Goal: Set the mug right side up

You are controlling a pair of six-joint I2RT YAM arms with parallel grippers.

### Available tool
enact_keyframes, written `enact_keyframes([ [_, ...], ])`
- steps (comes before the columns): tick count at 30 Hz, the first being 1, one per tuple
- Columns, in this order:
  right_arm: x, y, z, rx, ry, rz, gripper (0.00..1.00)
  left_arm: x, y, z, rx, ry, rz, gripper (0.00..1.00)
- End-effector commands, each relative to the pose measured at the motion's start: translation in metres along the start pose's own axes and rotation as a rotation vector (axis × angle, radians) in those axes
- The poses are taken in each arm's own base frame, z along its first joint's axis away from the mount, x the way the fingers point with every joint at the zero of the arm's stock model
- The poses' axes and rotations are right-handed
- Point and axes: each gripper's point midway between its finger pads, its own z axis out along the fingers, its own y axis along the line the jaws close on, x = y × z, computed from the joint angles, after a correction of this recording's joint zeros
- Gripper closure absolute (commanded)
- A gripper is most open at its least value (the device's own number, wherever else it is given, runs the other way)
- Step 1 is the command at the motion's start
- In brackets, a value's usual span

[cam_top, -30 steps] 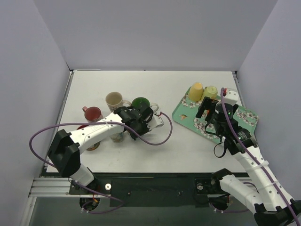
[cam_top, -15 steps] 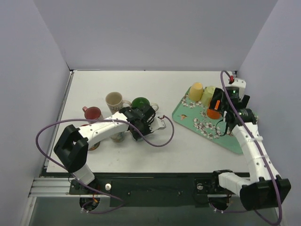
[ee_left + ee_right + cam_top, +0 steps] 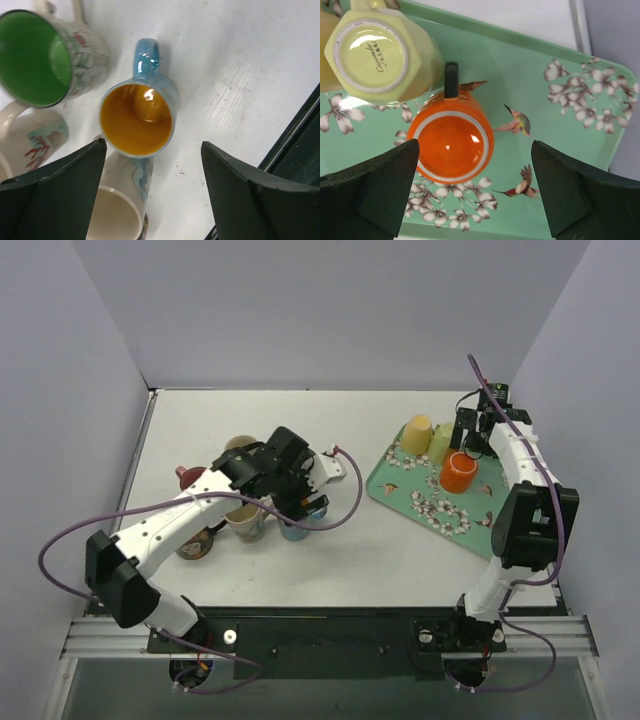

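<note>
Hovering my right gripper (image 3: 476, 145) over the orange mug (image 3: 451, 141) — it sits base-up on the green floral tray (image 3: 580, 100), just beside an upturned pale yellow cup (image 3: 375, 52). Jaws are spread wide, one each side of it, holding nothing. My plan: drop lower, pinch the wall clear of the black handle (image 3: 451, 79) and the yellow cup, lift, then roll. The glaze looks slick and shiny — round body, raised foot ring — so I'd squeeze square. My left gripper (image 3: 153, 145) is wide open too, empty, above a blue mug (image 3: 137, 117) that's already upright.
</note>
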Motion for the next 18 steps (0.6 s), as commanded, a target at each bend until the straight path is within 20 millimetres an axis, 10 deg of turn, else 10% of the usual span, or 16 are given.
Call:
enact_keyframes([
  [1, -0.013, 0.025, 0.01, -0.131, 0.007, -0.066, 0.12, -0.014, 0.026, -0.058, -0.066, -0.164, -0.056, 0.13],
  [9, 0.023, 0.034, 0.037, -0.155, 0.106, -0.103, 0.21, 0.001, 0.047, -0.057, -0.071, -0.152, -0.136, 0.13],
  [18, 0.081, 0.017, 0.01, -0.086, 0.233, -0.085, 0.41, -0.005, 0.05, -0.067, -0.063, -0.203, -0.154, 0.13],
])
